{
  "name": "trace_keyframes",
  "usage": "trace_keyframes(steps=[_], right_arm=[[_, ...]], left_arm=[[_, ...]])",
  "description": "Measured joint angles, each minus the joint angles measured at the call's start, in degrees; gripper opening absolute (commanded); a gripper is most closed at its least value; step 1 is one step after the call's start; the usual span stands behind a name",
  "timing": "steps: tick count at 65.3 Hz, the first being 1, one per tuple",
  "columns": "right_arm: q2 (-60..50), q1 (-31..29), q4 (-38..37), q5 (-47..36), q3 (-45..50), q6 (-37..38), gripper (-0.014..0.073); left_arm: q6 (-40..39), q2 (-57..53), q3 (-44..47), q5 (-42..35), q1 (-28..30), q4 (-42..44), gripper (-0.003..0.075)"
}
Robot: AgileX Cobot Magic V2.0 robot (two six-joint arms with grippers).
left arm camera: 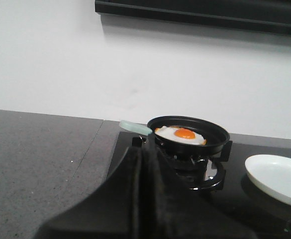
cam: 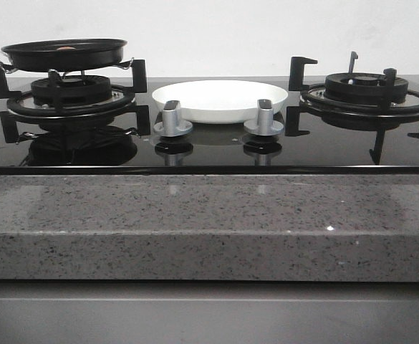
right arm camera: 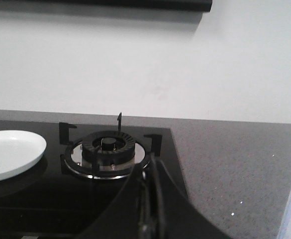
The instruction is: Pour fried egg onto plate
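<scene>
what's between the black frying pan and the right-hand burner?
The wide white glossy plate, centred on the black glass hob between the black frying pan and the right black burner, two silver knobs before it. Front view.

The right claw, its fingers pressed together, hangs near a bare burner; the white plate sits beside it on the black hob.

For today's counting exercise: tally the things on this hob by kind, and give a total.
Burners: 2
Knobs: 2
Frying pan: 1
Fried egg: 1
Plate: 1
Total: 7
</scene>
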Motion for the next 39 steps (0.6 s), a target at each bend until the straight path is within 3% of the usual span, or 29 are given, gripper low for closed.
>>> trace_keyframes(steps=[19,39], right_arm=[[12.5,0.0,-0.5,9.3,-15.2,0.0,-0.0068],[16.4,0.0,-0.5,10.4,-16.0,0.0,-0.0068]], left_arm=[[0.0,13.0,-17.7,12.4,0.0,0.0,-0.0019],[0.0,18.1,-19.1,14.0,0.0,0.0,-0.0019]])
